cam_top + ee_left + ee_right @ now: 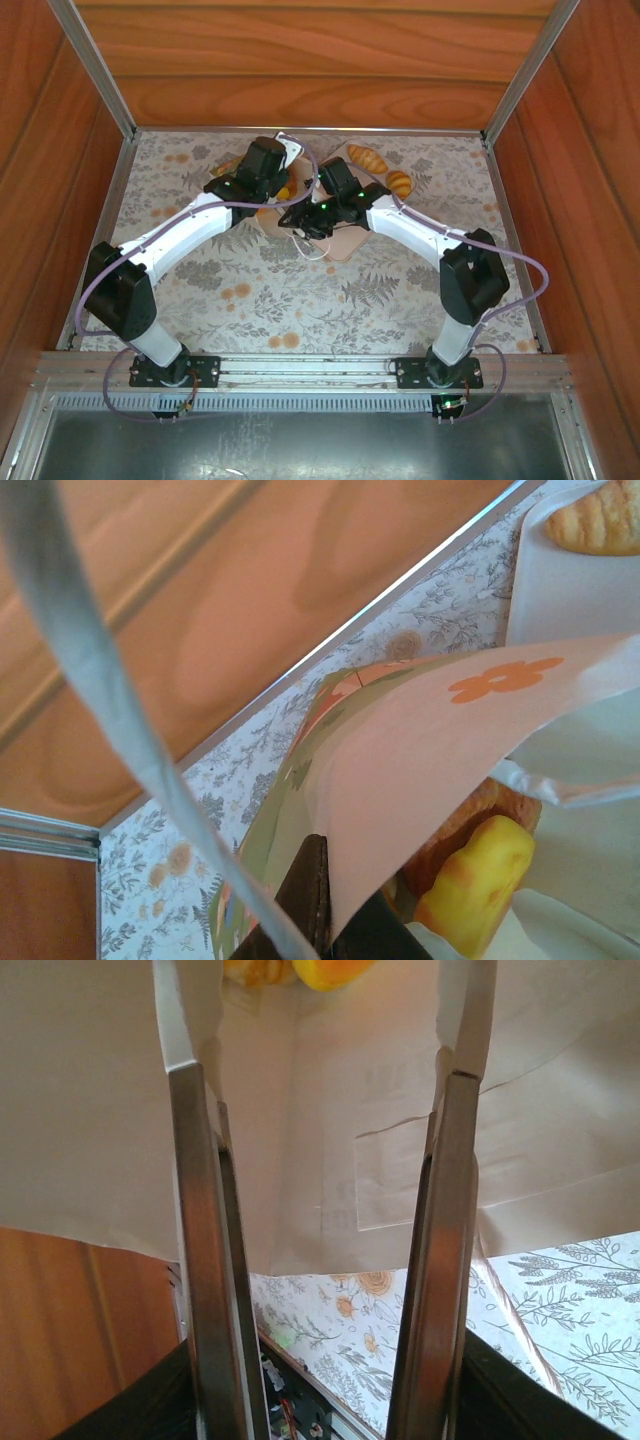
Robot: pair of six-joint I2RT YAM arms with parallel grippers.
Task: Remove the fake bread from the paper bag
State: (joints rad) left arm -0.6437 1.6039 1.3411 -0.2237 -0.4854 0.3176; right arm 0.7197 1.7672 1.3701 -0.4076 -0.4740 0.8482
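My left gripper (325, 910) is shut on the upper edge of the paper bag (430, 750), whose wall carries an orange flower logo, and holds the bag's mouth up. Inside the bag lies glossy yellow-orange fake bread (475, 880). A white cord handle (100, 710) loops across the left wrist view. My right gripper (322, 1030) is open, both fingers (200, 1220) reaching into the bag's cream interior (350, 1110) with nothing between them. More fake bread (290, 970) sits just beyond the fingertips. From above, both grippers (268, 172) (305, 218) meet at the table's far middle.
A flat pink tray (348, 243) lies under the right gripper, with two golden rolls (365, 157) (398, 182) at its far end. One ridged roll (600, 520) rests on the tray (560, 590). Wooden walls and metal rails enclose the floral table cover (300, 300).
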